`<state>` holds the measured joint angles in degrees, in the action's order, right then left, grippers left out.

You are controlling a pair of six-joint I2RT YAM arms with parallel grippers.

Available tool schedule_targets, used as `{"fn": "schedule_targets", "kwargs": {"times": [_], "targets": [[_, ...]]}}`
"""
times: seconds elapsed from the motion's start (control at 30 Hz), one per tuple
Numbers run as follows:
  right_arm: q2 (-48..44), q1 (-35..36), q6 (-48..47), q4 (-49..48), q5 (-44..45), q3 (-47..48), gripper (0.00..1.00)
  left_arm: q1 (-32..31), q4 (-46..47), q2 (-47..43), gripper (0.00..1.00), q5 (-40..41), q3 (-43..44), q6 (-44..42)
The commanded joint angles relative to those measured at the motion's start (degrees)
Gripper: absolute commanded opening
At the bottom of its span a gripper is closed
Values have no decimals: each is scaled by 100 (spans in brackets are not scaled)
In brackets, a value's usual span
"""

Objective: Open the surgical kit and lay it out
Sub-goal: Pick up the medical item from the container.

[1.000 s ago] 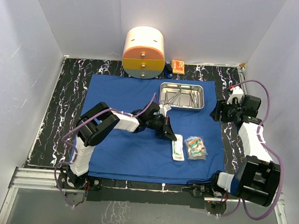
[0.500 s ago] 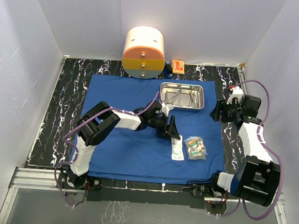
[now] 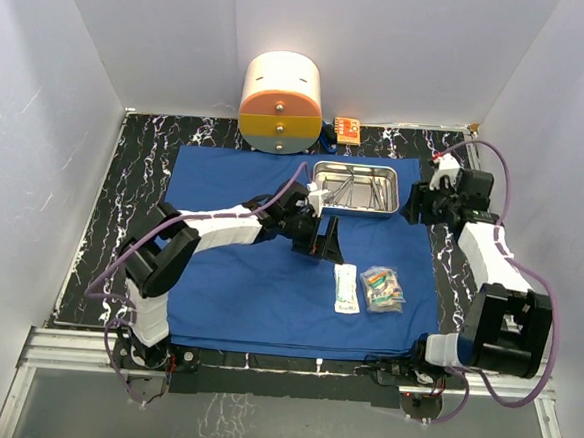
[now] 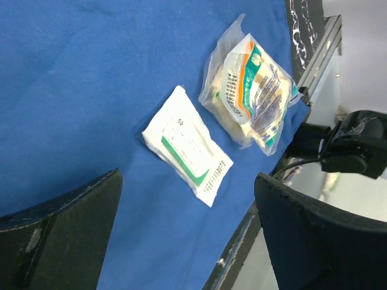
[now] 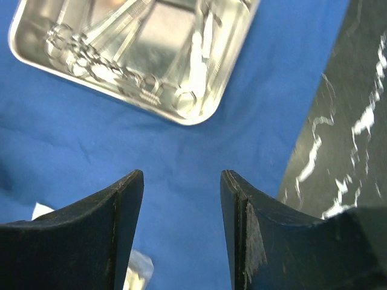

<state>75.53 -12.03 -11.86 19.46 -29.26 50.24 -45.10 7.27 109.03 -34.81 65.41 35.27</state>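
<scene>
On blue cloth (image 3: 227, 285): one tray (image 3: 316, 171), two packets (image 3: 346, 288) (image 3: 382, 289); left tool (image 4: 187, 199), right tool (image 5: 181, 181) agape, empty.

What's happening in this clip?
The royal-blue cloth wrap is spread flat on the black marbled table. A shiny rectangular steel tray sits at its far right, with metal instruments piled inside. A flat white packet and a clear packet with orange-and-green print lie side by side on the cloth. The left gripper hovers open and empty near the white packet. The right gripper is open and empty beside the tray's right end.
</scene>
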Motion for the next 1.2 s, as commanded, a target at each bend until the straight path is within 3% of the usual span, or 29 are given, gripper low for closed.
{"fn": "schedule_targets", "kwargs": {"times": [0.0,0.2,0.37,0.63,0.87,1.17], "targets": [[333,641,153,-731,306,717,51,49,-1180,-812,90,460,293,-1637],[1378,1361,646,-895,543,1665,51,141,-2110,-1261,92,1390,459,-3357],[2356,1814,983,-1037,909,2356,51,496,-2571,-1426,95,1753,640,-4100],[3698,2408,1218,-867,1826,3457,48,1436,-2552,-1632,96,1221,619,-4055],[4483,2607,1343,-446,2370,4181,45,1631,-2424,-1757,96,1037,492,-3971],[4923,2658,1427,-325,2687,4454,39,1665,-2371,-1761,96,976,446,-3950]]}}
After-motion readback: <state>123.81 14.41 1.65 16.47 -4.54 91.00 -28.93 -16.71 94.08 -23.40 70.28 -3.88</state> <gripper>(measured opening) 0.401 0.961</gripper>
